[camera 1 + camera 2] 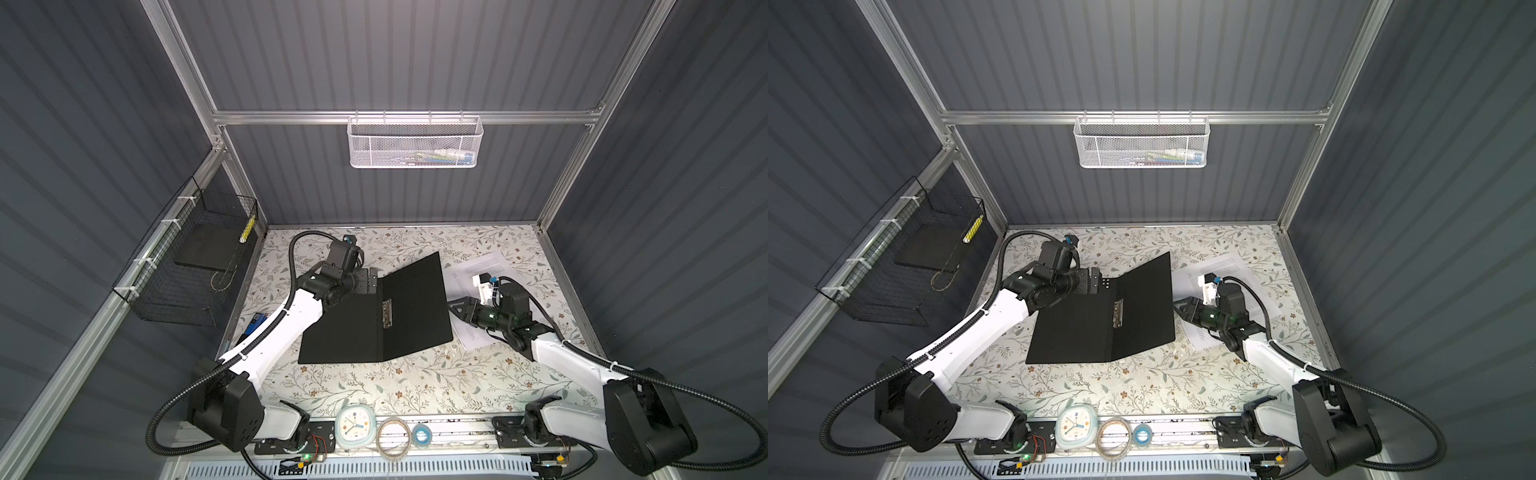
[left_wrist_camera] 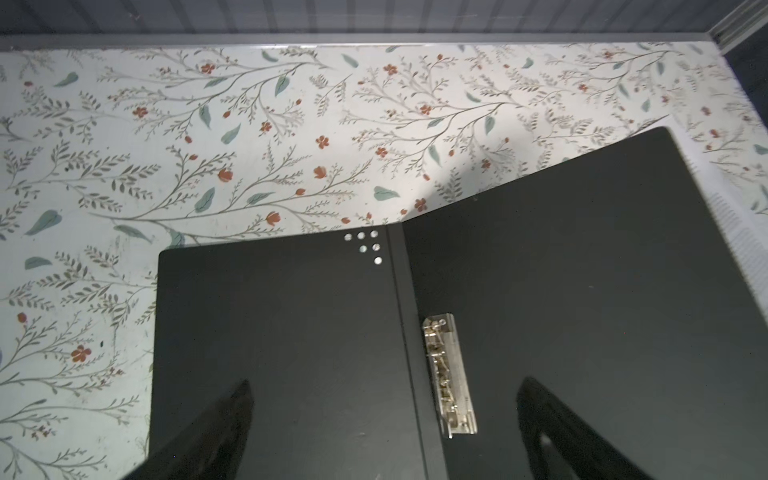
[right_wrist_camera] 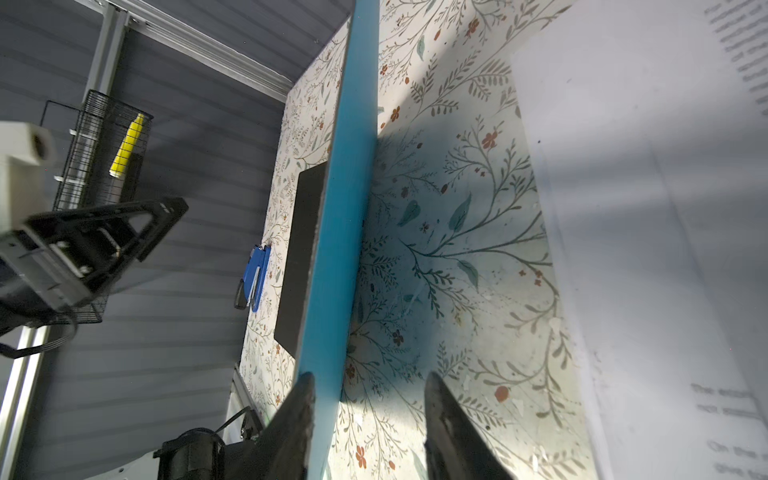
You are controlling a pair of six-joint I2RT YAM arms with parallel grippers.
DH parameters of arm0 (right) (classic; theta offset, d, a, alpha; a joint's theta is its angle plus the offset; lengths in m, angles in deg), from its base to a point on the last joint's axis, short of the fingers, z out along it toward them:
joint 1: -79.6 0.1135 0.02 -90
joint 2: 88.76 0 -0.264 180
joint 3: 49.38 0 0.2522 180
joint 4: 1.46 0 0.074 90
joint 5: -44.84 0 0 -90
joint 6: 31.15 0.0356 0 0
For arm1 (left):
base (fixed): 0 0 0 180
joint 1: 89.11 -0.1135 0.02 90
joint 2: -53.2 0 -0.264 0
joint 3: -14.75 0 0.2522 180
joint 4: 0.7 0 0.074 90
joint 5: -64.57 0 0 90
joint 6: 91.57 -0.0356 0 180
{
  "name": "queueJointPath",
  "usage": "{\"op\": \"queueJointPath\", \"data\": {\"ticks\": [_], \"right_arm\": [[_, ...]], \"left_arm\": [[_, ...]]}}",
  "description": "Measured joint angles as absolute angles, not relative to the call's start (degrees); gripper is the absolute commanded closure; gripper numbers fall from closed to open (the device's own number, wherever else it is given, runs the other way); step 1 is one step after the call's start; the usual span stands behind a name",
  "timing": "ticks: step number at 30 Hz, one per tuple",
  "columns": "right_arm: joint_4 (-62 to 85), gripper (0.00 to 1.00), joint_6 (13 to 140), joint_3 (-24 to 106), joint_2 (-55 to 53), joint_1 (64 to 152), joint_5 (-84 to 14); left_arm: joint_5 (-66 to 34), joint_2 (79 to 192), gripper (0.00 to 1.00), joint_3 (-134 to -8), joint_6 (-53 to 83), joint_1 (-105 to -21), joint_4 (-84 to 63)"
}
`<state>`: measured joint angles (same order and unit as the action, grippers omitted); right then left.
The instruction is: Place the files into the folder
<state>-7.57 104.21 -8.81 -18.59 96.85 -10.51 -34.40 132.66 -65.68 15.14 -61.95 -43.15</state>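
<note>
**A:** The folder [image 1: 411, 307] lies open with its black inside up. Why does one cover stand off the table [image 1: 374, 382]?

**B:** The right gripper [image 3: 370, 380] is at that cover's free edge. The blue outer face runs between its jaws, against one finger [image 3: 295, 424], and the other finger stands clear. So the jaws are partly apart and clamp nothing. The cover seems to lean there rather than be held, though from this angle I can't be sure what props it.

**A:** And the left gripper [image 2: 386, 384]?

**B:** It is spread wide and empty above the flat cover, with the metal clip [image 2: 446, 374] showing between its jaws. I judge it is placed to pin that half down or to work the clip.

**A:** Where are the files [image 1: 486, 266]?

**B:** They are outside the right jaws, on the side away from the folder, flat on the table under that arm. None is in the folder yet.

**A:** What does the next move call for?

**B:** Probably getting the cover flat, so the pages have somewhere to land. Thin sheets lying flat will be hard to get a finger under.
</note>
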Motion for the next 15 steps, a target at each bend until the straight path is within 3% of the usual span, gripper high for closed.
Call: {"op": "queueJointPath", "data": {"ticks": [9, 15], "right_arm": [[-32.34, 0.55, 117.52, -13.16, -5.69, 96.76, -4.11], [-32.77, 0.53, 118.46, -12.96, -5.93, 96.74, -4.28]], "left_arm": [[-32.65, 132.66, 0.01, -63.04, 15.46, -64.68, -42.69], [-32.26, 132.66, 0.01, -63.04, 15.46, -65.55, -42.71]]}}
